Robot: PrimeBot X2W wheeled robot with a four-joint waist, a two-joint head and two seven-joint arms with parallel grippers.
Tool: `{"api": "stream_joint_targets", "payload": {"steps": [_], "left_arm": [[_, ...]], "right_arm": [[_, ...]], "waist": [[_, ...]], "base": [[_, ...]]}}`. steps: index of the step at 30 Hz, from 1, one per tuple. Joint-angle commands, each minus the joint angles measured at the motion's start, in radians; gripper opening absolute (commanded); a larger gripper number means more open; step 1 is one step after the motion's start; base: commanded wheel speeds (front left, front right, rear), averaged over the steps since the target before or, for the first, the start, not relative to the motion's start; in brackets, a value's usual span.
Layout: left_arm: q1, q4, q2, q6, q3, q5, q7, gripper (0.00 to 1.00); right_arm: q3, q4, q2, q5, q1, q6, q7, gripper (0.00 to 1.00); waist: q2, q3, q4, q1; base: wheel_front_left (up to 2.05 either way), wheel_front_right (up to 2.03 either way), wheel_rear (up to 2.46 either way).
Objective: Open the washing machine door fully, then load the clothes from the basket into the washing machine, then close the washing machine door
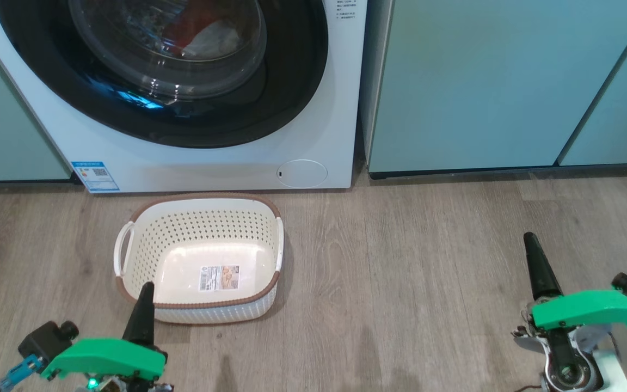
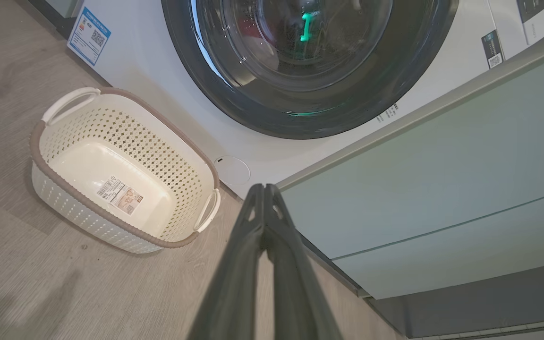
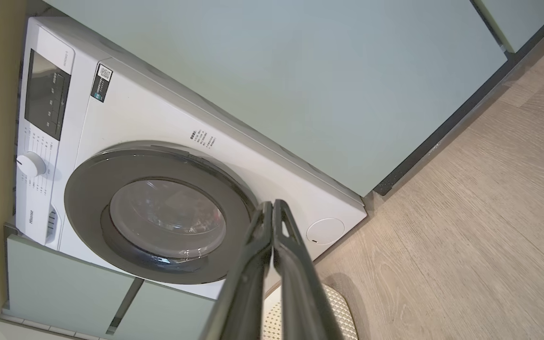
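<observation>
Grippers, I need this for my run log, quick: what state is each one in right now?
Left gripper: closed, holding nothing.
Right gripper: closed, holding nothing.

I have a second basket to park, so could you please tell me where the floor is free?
Bare wood floor right of the basket, before the teal cabinets. Crowded: the narrow strip between basket and washing machine.

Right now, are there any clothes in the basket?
No, the basket shows its bare white bottom, with just a label sticker on it.
</observation>
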Motion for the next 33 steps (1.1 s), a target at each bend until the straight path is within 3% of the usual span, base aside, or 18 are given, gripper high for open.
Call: {"api": "stream_joint_targets", "payload": {"steps": [1, 33], "left_arm": [[-0.058, -0.027, 0.008, -0.009, 0.028, -0.031, 0.01, 0.0], [-0.106, -0.011, 0.011, -0.054, 0.074, -0.382, 0.102, 0.0]], "right_arm": [[0.004, -0.041, 0.001, 0.029, -0.032, 0.0, 0.009, 0.0], [-0.028, -0.084, 0.002, 0.328, -0.024, 0.0, 0.103, 0.0]], "waist": [[0.0, 0.001, 0.001, 0.0], [0.0, 0.012, 0.028, 0.0]], "base": [[0.0, 0.0, 0.0], [0.0, 0.0, 0.0]]}}
